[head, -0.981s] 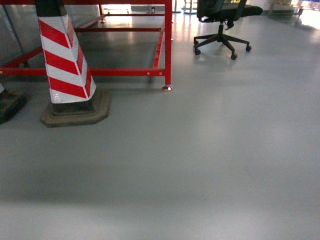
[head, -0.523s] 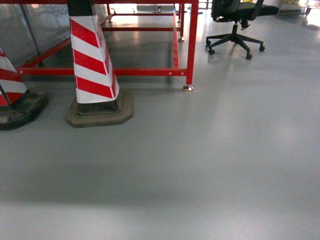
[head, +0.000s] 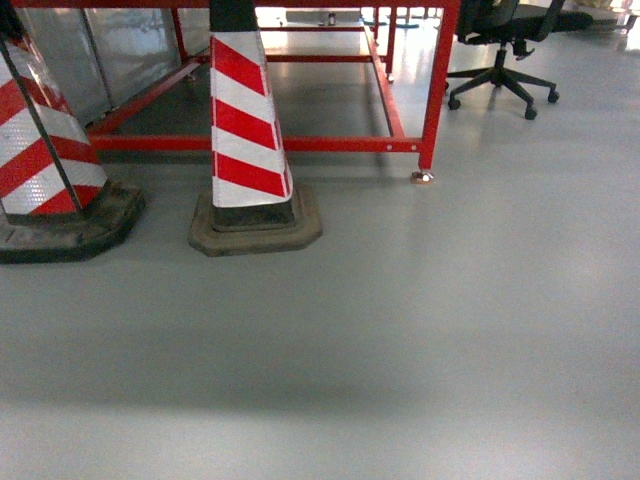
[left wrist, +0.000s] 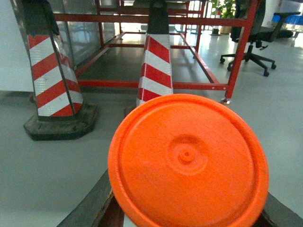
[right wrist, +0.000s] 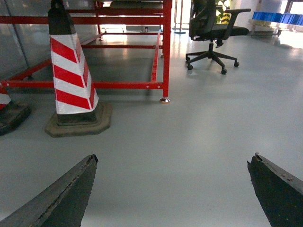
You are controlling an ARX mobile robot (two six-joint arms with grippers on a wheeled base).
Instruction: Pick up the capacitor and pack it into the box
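Note:
An orange round capacitor (left wrist: 189, 161), seen end-on as a ridged disc, fills the lower middle of the left wrist view. My left gripper (left wrist: 189, 210) is shut on it, and only the dark fingers (left wrist: 92, 205) show past its edges. In the right wrist view my right gripper (right wrist: 173, 158) stands open over bare grey floor, with nothing between its fingertips (right wrist: 87, 165). The box is out of view. Neither gripper shows in the head view.
Two red-and-white striped cones stand on black bases, one (head: 250, 130) ahead and one (head: 45, 150) at the left. Behind them is a red metal frame (head: 435, 90). A black office chair (head: 505, 50) is at the far right. Grey floor (head: 400, 340) stretches in front.
The head view has swung left: cone, red frame and chair have slid to the right. A second cone has come partly into view at the left.

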